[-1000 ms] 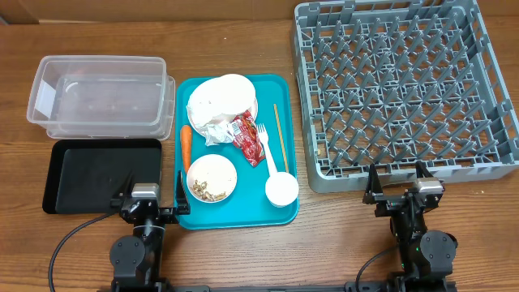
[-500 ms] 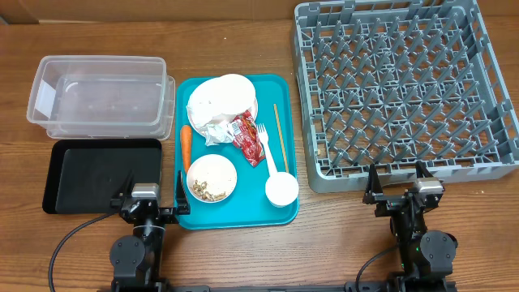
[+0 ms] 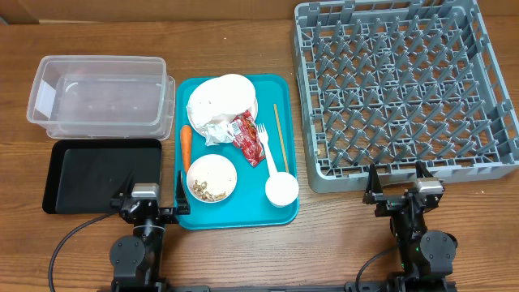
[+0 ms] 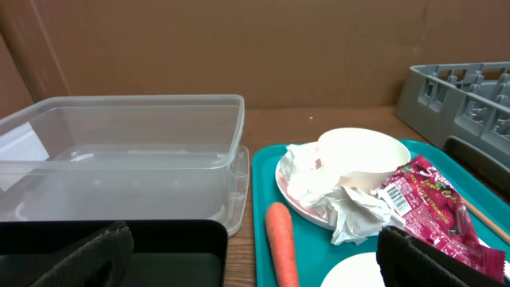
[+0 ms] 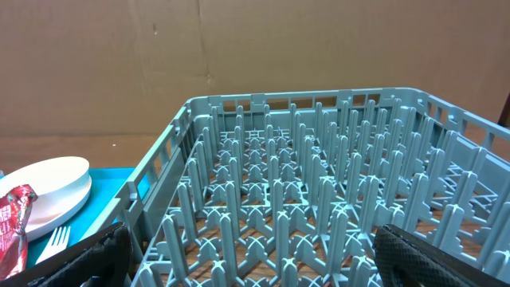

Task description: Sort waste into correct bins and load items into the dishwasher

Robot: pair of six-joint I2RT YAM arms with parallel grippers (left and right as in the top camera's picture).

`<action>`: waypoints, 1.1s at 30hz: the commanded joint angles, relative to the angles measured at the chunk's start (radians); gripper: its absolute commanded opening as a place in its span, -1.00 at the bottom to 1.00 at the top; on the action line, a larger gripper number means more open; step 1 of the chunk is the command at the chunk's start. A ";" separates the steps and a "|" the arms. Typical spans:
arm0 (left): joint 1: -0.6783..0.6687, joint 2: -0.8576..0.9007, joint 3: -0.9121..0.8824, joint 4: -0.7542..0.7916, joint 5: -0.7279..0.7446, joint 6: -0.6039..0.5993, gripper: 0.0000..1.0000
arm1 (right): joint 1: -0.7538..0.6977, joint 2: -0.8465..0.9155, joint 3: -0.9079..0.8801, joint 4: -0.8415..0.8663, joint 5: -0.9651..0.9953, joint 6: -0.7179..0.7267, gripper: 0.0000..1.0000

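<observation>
On the teal tray (image 3: 280,89) lie a white plate with a bowl (image 3: 220,99), a crumpled napkin (image 3: 216,131), a red wrapper (image 3: 246,138), a carrot (image 3: 186,144), a bowl of food scraps (image 3: 212,177), a cup (image 3: 281,189), a fork (image 3: 266,148) and chopsticks (image 3: 280,134). The clear tub (image 3: 101,96) and black tray (image 3: 97,174) stand to its left. The grey dishwasher rack (image 3: 405,89) stands to its right. My left gripper (image 3: 150,193) is open at the front edge, facing the carrot (image 4: 280,247). My right gripper (image 3: 397,188) is open before the rack (image 5: 319,175). Neither holds anything.
Brown cardboard walls off the back of the wooden table. The rack's near wall (image 5: 159,183) rises right in front of my right fingers. The teal tray's near rim sits close to my left gripper.
</observation>
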 commanded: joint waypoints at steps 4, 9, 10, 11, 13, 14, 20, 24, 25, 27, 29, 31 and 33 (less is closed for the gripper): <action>0.002 -0.009 -0.006 0.011 -0.006 0.019 0.99 | -0.005 -0.012 -0.011 0.008 -0.002 0.000 1.00; 0.002 -0.009 -0.006 0.006 0.001 0.019 1.00 | -0.005 -0.012 -0.011 0.008 -0.002 -0.001 1.00; 0.002 -0.009 -0.006 0.006 0.001 0.019 1.00 | -0.005 -0.012 -0.011 0.008 -0.002 0.000 1.00; 0.002 -0.009 -0.006 0.006 0.004 0.016 1.00 | -0.005 -0.012 -0.011 0.008 -0.002 -0.001 1.00; 0.002 -0.009 -0.006 0.006 0.040 -0.011 1.00 | -0.005 -0.012 -0.011 0.008 -0.002 0.000 1.00; 0.002 -0.009 -0.006 0.008 0.048 -0.020 0.99 | -0.005 -0.012 -0.011 0.008 -0.002 -0.001 1.00; 0.002 -0.009 0.005 0.040 0.217 -0.020 1.00 | -0.005 -0.011 -0.011 0.008 -0.002 0.000 1.00; 0.002 -0.009 0.050 -0.006 0.238 -0.079 0.99 | -0.005 -0.012 -0.011 0.008 -0.002 -0.001 1.00; 0.002 -0.009 0.069 -0.019 0.238 -0.079 1.00 | -0.005 -0.012 -0.011 0.008 -0.002 -0.001 1.00; 0.002 -0.009 0.123 -0.051 0.238 -0.079 1.00 | -0.005 -0.012 -0.011 0.008 -0.002 0.000 1.00; 0.002 -0.005 0.188 -0.087 0.238 -0.078 1.00 | -0.005 -0.012 -0.011 0.008 -0.002 -0.001 1.00; 0.002 0.010 0.244 -0.105 0.238 -0.079 1.00 | -0.005 -0.012 -0.011 0.008 -0.002 -0.001 1.00; 0.002 0.041 0.306 -0.126 0.241 -0.078 1.00 | -0.005 -0.012 -0.011 0.008 -0.002 -0.001 1.00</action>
